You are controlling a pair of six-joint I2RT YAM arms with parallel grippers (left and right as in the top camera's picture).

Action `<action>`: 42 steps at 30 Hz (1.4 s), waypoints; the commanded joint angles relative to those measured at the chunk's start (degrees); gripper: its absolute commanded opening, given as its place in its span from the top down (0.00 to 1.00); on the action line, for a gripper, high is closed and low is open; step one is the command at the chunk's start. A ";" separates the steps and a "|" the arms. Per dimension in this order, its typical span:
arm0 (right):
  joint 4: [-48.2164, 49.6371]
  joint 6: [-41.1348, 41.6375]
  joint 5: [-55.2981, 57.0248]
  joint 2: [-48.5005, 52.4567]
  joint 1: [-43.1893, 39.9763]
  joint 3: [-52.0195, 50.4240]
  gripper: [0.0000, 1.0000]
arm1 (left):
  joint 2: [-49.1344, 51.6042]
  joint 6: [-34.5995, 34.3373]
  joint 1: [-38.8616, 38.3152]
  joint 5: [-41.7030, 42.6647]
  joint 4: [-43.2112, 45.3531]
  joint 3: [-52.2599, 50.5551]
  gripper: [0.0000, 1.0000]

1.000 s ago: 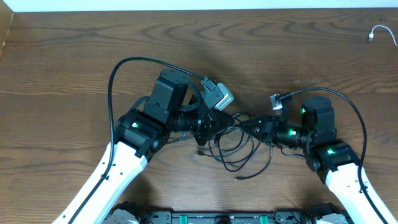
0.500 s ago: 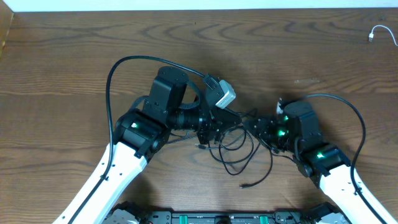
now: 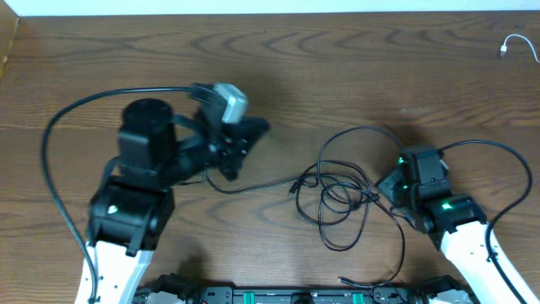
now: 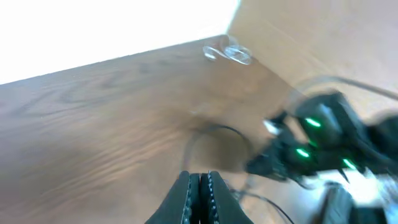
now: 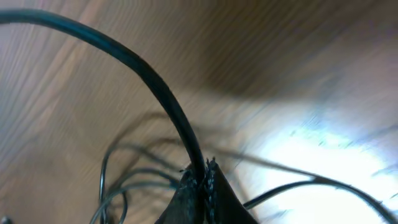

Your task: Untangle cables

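Observation:
A tangle of thin black cables (image 3: 342,198) lies in loose loops right of centre. One black strand (image 3: 253,188) runs left from it and passes under my left arm. My left gripper (image 3: 260,128) is raised left of the tangle, with its jaws (image 4: 200,177) shut and nothing visible between them. My right gripper (image 3: 385,181) sits at the tangle's right edge, its jaws (image 5: 200,174) shut on a black cable (image 5: 155,87). A white cable (image 3: 516,44) lies apart at the far right corner and also shows in the left wrist view (image 4: 227,53).
A black plug end (image 3: 344,279) lies near the table's front edge. Thick black arm wires arch over both arms, on the left (image 3: 76,110) and on the right (image 3: 506,156). The wooden table (image 3: 354,67) ends at a white strip at the back.
My left arm has swung left and up away from the tangle, and one black strand now trails leftward. My right gripper shifted right. The loops have spread out.

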 commanded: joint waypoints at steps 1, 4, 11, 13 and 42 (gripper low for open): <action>0.55 -5.75 0.15 -0.20 -4.42 0.13 0.99 | -0.07 -10.03 3.93 -7.96 -1.14 0.61 0.92; 4.61 -11.74 -7.85 -0.20 -6.54 0.13 0.99 | 1.07 -12.39 4.07 -8.00 -3.41 0.61 0.92; 24.26 -36.02 -39.54 -0.20 -7.39 0.13 0.99 | 6.49 -12.94 3.76 -2.86 -7.89 0.61 0.92; 29.62 -36.09 -46.62 -0.20 -7.39 0.13 0.99 | 8.66 -12.85 3.76 1.77 -7.74 0.61 0.92; 48.83 -9.62 -32.85 1.05 -6.93 0.09 0.99 | 17.40 -9.20 3.65 12.81 -7.39 0.61 0.92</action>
